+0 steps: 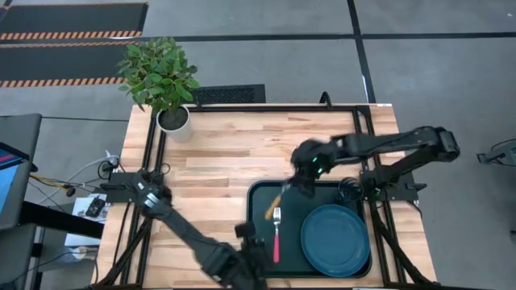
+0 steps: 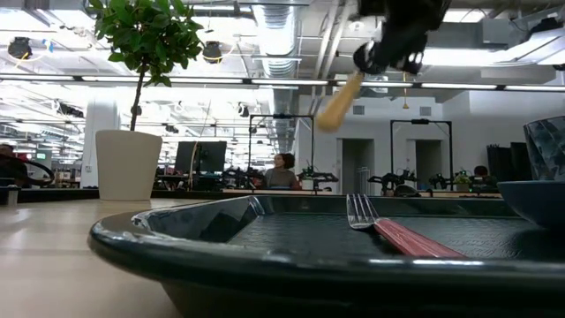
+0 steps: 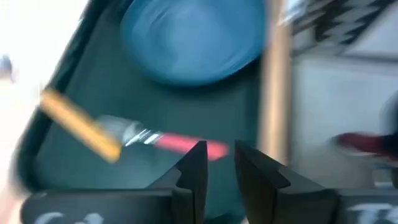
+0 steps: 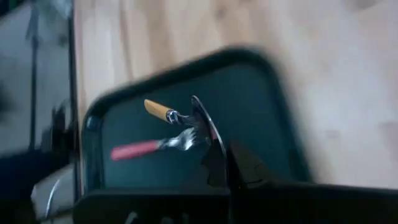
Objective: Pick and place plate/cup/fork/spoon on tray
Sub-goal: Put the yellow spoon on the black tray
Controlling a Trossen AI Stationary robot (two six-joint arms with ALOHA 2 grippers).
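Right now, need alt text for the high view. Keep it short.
Seen from above, the right end effector holds the spoon over the far left part of the green tray. The fork and the blue plate lie in the tray; the left end effector sits at its left edge.

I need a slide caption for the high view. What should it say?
Right pincer carries the spoon above the tray, beside the fork and plate.

The tray [image 1: 260,193] is dark green, the plate [image 1: 334,239] on it teal-blue. The fork [image 1: 276,234] there has a red handle; the spoon [image 1: 273,206] has an orange-yellow one.
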